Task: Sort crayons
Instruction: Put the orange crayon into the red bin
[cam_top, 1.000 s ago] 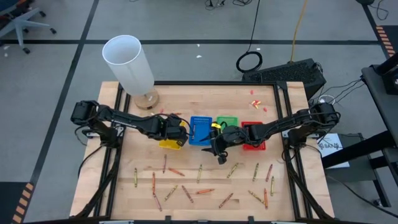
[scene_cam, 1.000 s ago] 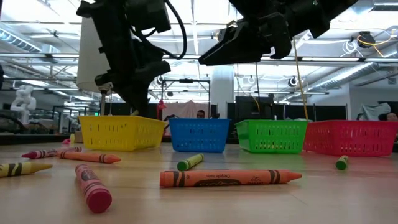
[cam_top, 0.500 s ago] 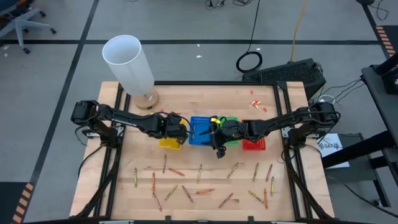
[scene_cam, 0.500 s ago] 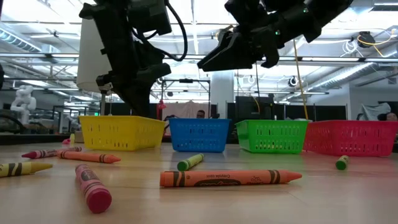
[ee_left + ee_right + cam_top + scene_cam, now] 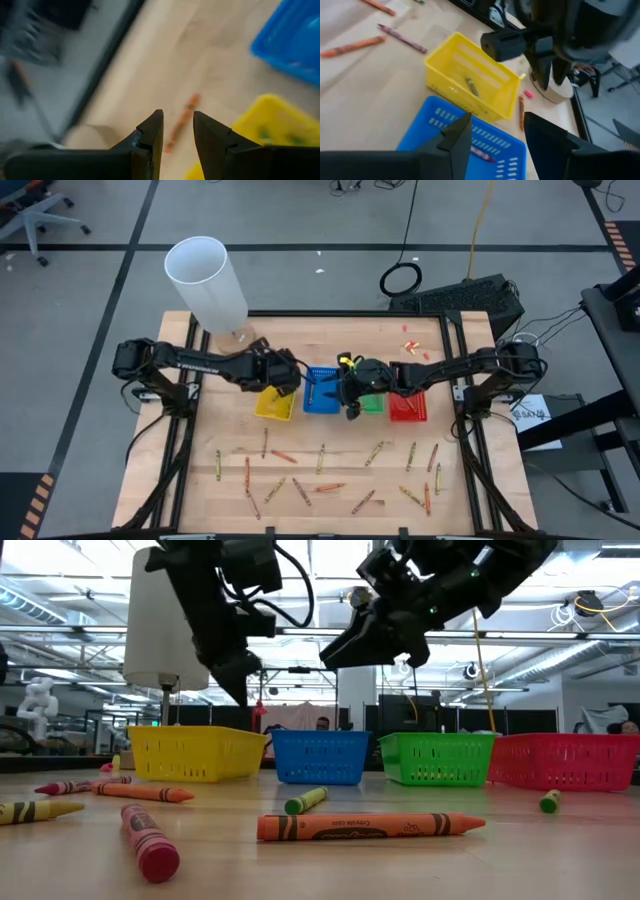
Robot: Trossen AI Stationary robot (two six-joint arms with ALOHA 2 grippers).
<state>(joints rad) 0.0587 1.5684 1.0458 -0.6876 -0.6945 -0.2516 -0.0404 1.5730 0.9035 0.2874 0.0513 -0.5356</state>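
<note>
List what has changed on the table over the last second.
The left tool has pulled back from over the yellow tray toward the table's far side, its fingers now apart and empty; a crayon lies in that tray. The right tool has moved a little toward the far side, to between the blue tray and green tray. Trays and loose crayons have stayed put.

The name TROSSEN can be read on the left arm.

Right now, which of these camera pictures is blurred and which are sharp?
Left wrist view: smeared with motion blur; the yellow tray and a crayon are soft streaks. Right wrist view: sharp on the yellow tray. Low view: near orange crayon crisp, bright ceiling lights behind. High view: evenly lit.
</note>
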